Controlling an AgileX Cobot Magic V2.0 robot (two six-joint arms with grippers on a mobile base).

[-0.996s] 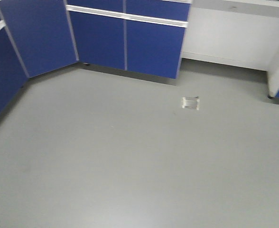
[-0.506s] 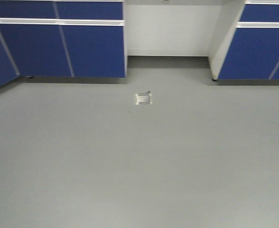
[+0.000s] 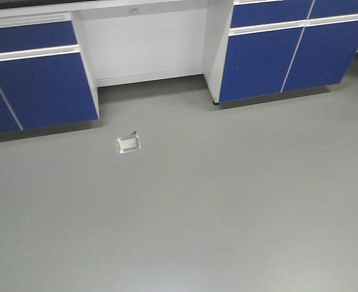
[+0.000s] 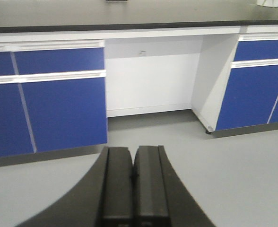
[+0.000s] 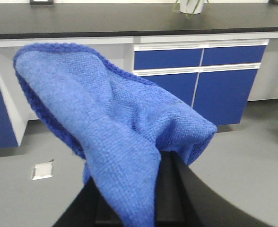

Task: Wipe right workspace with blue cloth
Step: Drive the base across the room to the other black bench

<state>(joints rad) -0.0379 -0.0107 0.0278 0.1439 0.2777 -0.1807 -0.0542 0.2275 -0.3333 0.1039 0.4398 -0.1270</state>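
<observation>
Fingers of the right gripper (image 5: pixel 139 198) pinch the blue cloth (image 5: pixel 115 118), which hangs bunched over them, above the grey floor (image 3: pixel 197 213). The left gripper (image 4: pixel 133 158) has its fingers pressed together, holding nothing. A black table (image 5: pixel 129 19) with blue cupboards (image 5: pixel 224 90) stands far behind.

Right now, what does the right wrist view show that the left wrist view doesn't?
Only right wrist: the blue cloth gripped in the right gripper and draped over its jaws, a metal floor plate at lower left, and a potted plant on the counter.
Only left wrist: the left gripper, jaws shut on nothing, facing a white recess under the counter.
Both: a black countertop, blue cabinets and grey floor.
</observation>
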